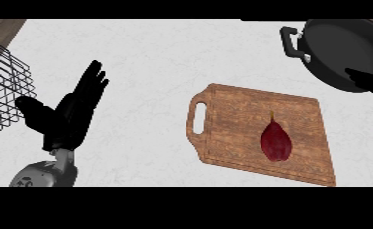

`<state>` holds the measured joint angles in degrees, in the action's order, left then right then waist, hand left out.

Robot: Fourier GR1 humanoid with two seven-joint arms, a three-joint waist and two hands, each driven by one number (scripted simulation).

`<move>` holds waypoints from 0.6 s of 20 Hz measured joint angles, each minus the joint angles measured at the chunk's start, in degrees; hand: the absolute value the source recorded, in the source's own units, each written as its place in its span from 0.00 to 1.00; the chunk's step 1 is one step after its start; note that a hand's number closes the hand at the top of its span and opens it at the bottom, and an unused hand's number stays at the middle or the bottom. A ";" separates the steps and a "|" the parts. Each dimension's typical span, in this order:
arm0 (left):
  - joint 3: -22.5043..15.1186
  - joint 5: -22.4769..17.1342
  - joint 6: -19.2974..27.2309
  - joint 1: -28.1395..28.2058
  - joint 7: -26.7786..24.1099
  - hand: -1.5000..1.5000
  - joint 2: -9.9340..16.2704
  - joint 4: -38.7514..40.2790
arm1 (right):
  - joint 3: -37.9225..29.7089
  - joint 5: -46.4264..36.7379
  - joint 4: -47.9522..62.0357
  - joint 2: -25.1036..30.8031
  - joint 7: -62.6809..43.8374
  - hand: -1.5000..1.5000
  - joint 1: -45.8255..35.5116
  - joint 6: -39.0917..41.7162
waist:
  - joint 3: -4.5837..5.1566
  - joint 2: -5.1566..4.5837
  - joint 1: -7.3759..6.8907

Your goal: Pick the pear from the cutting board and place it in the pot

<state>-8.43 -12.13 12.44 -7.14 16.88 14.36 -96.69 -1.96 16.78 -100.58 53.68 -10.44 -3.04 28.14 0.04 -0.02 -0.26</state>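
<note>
The pear lies on the board, toward its near right part, stem pointing far. It is dark red and lies flat, free of any hand. The pot stands far right, close to the board's far right corner, its black handle facing left; part of it runs past the view's right edge.

The left hand shows at the left, fingers straight and up, resting and holding nothing. A wire rack stands just left of it. At the right edge, over the pot's near rim, a small dark shape shows that may be the right hand; I cannot tell, and its fingers cannot be judged.

The step in hand is the reach for the pear, which has not begun. The right hand is probably the better choice, since pear and pot both lie on that side. Coming down over the pear's wide belly, with thumb and fingers closing across its short width, should keep it from rolling or slipping out toward the stem.
</note>
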 measured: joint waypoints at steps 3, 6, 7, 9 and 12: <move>-0.01 1.07 0.10 0.00 -0.36 0.50 -0.91 0.37 | 1.88 -3.06 1.14 -1.80 -1.71 0.00 -1.53 1.52 | -0.01 -0.01 -0.01; -0.18 1.85 0.19 -0.27 0.63 0.50 -1.74 0.02 | 2.97 -6.87 1.58 -3.24 -2.86 0.00 -1.95 2.74 | -0.04 0.00 0.07; 0.31 1.84 0.03 -0.74 1.14 0.50 -1.70 -0.03 | 3.50 -8.50 1.68 -4.19 -2.98 0.00 -1.91 2.78 | -0.02 0.01 0.10; 1.17 1.87 -1.03 -0.25 0.30 0.50 -1.71 0.68 | 3.97 -11.12 1.92 -6.00 -3.71 0.00 -2.25 3.16 | -0.03 0.01 0.13; 2.49 1.89 -1.88 -1.35 1.33 0.50 -1.67 0.74 | 3.58 -13.25 -0.04 -8.91 -5.13 0.00 -0.43 2.91 | -0.03 0.04 0.30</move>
<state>-5.94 -10.24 10.56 -8.50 18.21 12.69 -95.95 1.61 3.53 -100.62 44.77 -15.57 -3.47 31.05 0.01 0.02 0.04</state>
